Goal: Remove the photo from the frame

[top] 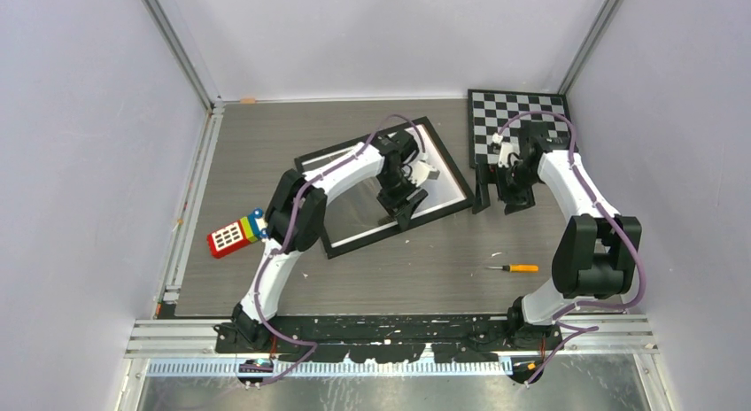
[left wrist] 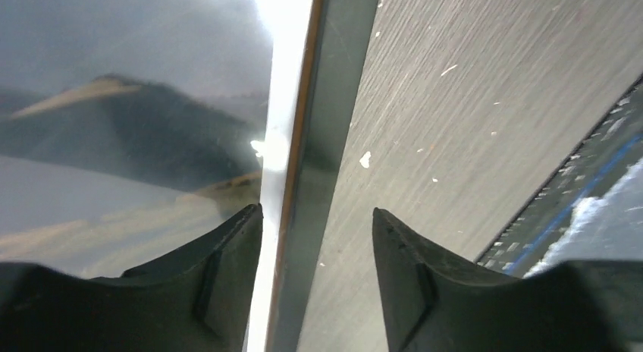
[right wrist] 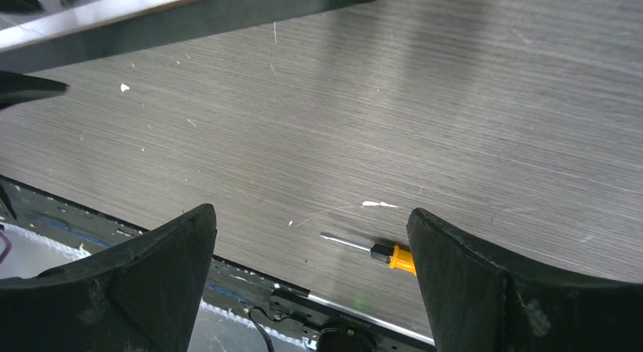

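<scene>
The black frame (top: pixel 350 245) lies glossy side up in the middle of the table, turned at an angle. The photo (top: pixel 354 212) sits inside it. In the left wrist view the photo (left wrist: pixel 136 139) shows grey mountains, olive hills and a white border next to the frame's dark rim (left wrist: pixel 334 102). My left gripper (top: pixel 406 212) is open at the frame's near right edge. In its wrist view the gripper (left wrist: pixel 317 210) straddles the rim, one finger (left wrist: pixel 227 276) over the photo and the other over the table. My right gripper (top: pixel 498 203) is open and empty just right of the frame's corner, and also shows in its wrist view (right wrist: pixel 311 212).
A black-and-white checkered board (top: pixel 518 110) lies at the back right. An orange-handled screwdriver (top: pixel 518 268) lies on the table near the right arm, and also shows in the right wrist view (right wrist: pixel 379 252). A red toy with coloured blocks (top: pixel 232 236) lies left of the frame. Walls close in three sides.
</scene>
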You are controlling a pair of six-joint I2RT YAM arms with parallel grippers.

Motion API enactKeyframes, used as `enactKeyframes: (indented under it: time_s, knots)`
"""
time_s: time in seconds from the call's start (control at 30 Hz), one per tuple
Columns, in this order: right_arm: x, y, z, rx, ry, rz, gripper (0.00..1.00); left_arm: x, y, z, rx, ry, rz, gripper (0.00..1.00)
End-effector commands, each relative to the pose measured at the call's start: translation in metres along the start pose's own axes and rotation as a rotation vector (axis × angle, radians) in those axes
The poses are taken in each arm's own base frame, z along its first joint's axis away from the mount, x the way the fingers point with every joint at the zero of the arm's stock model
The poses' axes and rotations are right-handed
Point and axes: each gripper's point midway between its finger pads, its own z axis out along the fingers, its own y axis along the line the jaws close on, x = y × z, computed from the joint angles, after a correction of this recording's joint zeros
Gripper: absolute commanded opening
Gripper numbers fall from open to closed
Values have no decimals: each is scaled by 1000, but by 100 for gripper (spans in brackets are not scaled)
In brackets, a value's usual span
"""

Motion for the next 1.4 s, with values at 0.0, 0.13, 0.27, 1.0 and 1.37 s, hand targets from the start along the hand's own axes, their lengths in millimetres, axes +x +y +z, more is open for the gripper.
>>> enactKeyframes:
  time_s: [0.0, 0.13, 0.27, 1.0, 1.37]
  knots:
    - [9, 6, 6, -33, 11, 19, 100, -29, 4, -89, 9, -189, -83, 68]
    - [17, 8, 11, -38, 6, 6, 99, -31, 69, -134, -71, -302, -165, 94]
    - [26, 12, 18, -38, 23, -32, 99, -31, 139, -173, -122, -435, -248, 100]
    - [27, 40, 97, 70, 235, -333, 100, 6, 286, -156, -303, -444, -414, 100]
    - [0, 39, 131, 78, 220, -292, 100, 43, 257, -128, -181, -334, -408, 100]
